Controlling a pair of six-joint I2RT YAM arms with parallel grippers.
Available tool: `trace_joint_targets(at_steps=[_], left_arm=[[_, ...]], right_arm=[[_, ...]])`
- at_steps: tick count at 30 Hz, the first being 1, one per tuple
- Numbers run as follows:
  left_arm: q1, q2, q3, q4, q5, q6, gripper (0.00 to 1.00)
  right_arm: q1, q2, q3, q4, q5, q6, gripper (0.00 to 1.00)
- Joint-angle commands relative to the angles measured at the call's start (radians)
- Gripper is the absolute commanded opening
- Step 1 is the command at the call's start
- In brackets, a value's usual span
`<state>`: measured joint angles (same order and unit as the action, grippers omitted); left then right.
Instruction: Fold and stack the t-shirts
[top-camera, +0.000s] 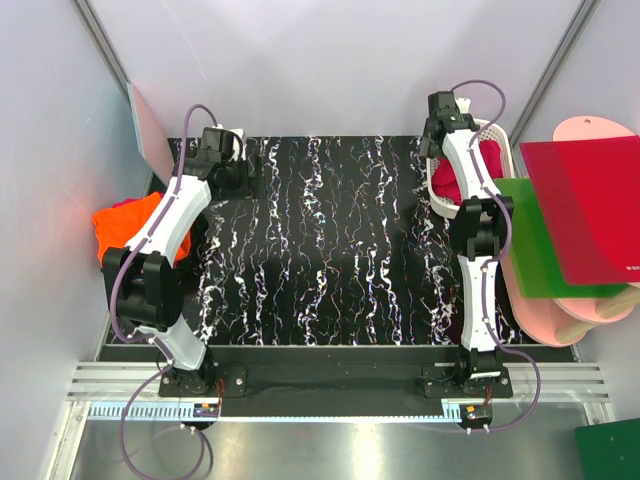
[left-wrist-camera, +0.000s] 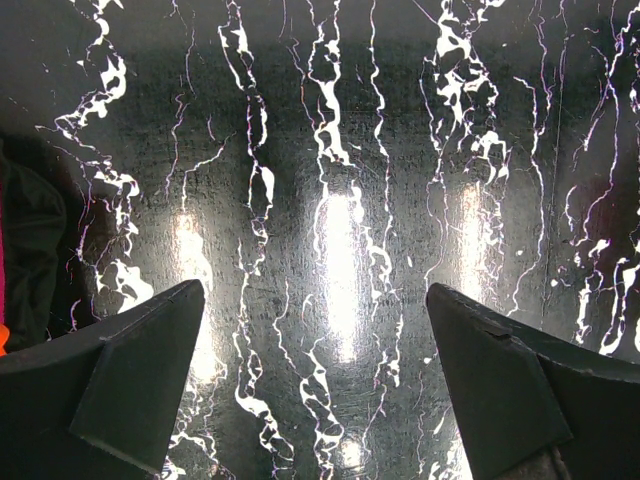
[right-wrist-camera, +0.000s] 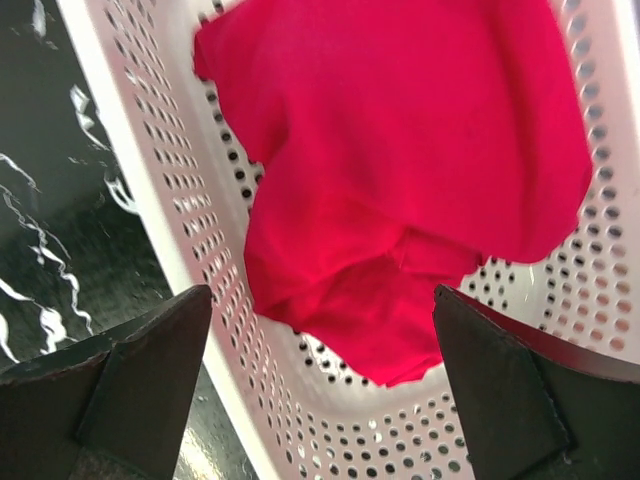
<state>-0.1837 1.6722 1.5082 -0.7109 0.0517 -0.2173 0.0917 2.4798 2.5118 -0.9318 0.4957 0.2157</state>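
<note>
**Two shirts, both jaws empty**

The red t-shirt (right-wrist-camera: 400, 170) lies bunched in the white basket (right-wrist-camera: 160, 200) at the far right corner of the surface (top-camera: 330, 250). The right jaws hang wide apart just above it. The orange t-shirt (top-camera: 125, 225) sits at the left edge; pink cloth seems to lie on it. The left jaws are spread wide too, near the far left corner.

The left tool (left-wrist-camera: 312, 300) is hanging over the black desk (left-wrist-camera: 330, 150), and its two dark fingers (left-wrist-camera: 140, 380) are standing wide apart with only bare surface between them. The white veins are running down the desk and three lights are reflecting in it. At the left edge a dark shape (left-wrist-camera: 30, 250) is showing, with a thin pink strip (left-wrist-camera: 2, 260) and an orange spot (left-wrist-camera: 3, 338) too small to identify.
</note>
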Motion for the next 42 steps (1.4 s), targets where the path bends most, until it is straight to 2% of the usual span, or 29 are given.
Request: trace_joint_targets(at_steps=[1,5,22,23,25,26,27,31,36,42], left_arm=[[0.001,-0.035,-0.006,0.025,-0.006,0.007,0.99],[0.0,-0.032,-0.011,0.025,0.004,0.01,0.99],[0.001,-0.049,-0.04,0.024,0.008,0.015,0.99],[0.001,-0.049,-0.039,0.021,0.008,0.015,0.99],[0.001,-0.049,-0.033,0.018,0.011,0.015,0.99],[0.001,-0.049,-0.029,0.016,0.01,0.015,0.99],[0.001,-0.049,-0.028,0.016,0.01,0.013,0.99],[0.001,-0.04,-0.02,0.013,0.011,0.013,0.99],[0.001,-0.037,-0.017,0.013,0.022,0.009,0.99],[0.001,-0.029,-0.016,0.013,0.027,0.012,0.99]], right_arm=[[0.005,0.001,0.025,-0.09,0.001,0.086,1.0],[0.005,0.002,-0.019,-0.091,0.03,0.108,1.0],[-0.015,0.152,0.039,-0.122,0.041,0.166,0.98],[-0.018,0.16,0.048,-0.122,0.026,0.165,0.94],[-0.024,0.171,0.062,-0.124,-0.003,0.152,0.46],[-0.027,0.163,0.062,-0.125,-0.012,0.154,0.18],[-0.027,0.154,0.061,-0.127,-0.011,0.163,0.0],[-0.027,0.068,0.041,-0.089,0.013,0.168,0.0],[-0.026,-0.08,0.036,0.031,0.138,0.098,0.0],[-0.001,-0.191,0.1,0.221,0.047,-0.013,0.0]])
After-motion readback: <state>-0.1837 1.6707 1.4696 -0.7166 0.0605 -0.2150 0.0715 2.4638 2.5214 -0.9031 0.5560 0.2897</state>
